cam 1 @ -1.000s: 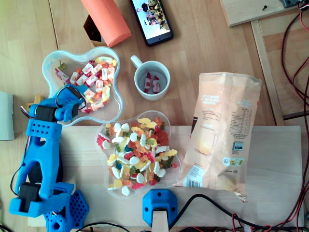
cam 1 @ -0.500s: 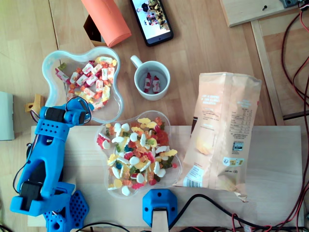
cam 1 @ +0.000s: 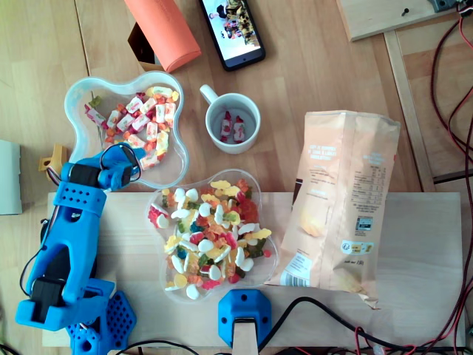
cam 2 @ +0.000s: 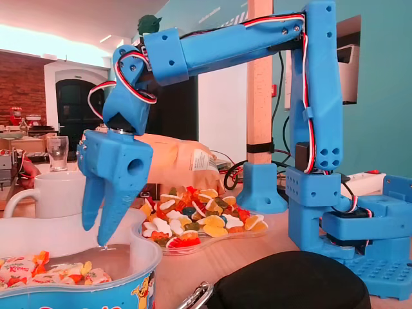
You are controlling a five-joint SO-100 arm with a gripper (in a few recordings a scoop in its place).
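- One table (cam 1: pixel 295 74) of pale wood carries everything. Landmark for all positions: the clear lobed bowl (cam 1: pixel 69 103) (cam 2: pixel 138 277).
- One light board (cam 1: pixel 414 259) lies on the table, starting just below the bowl in the overhead view and running well to its right.
- One blue arm (cam 1: pixel 70 237) (cam 2: pixel 315 96) has its base on the board below the bowl in the overhead view and reaches up to the bowl's lower edge.
- One tan snack bag (cam 1: pixel 340 200) (cam 2: pixel 174 158) lies flat, well to the right of the bowl in the overhead view.
- The bowl holds wrapped sweets (cam 1: pixel 140 122) (cam 2: pixel 38 270), heaped in its middle and right lobe in the overhead view.
- One clear tray (cam 1: pixel 168 290) of gummies (cam 1: pixel 211 237) (cam 2: pixel 199 215) sits just below and right of the bowl, almost touching it.
- One orange tube (cam 1: pixel 162 29) lies above the bowl, near its top edge.
- One phone (cam 1: pixel 231 29) lies above and right of the bowl.
- One white mug (cam 1: pixel 255 137) (cam 2: pixel 55 196), with two wrapped sweets inside, stands just right of the bowl.
- Claw (cam 1: pixel 127 164) (cam 2: pixel 94 235): points straight down over the bowl's lower edge, with the tips about at rim height above a bare patch. The jaws are slightly parted with nothing between them. I cannot tell whether it touches the bowl.
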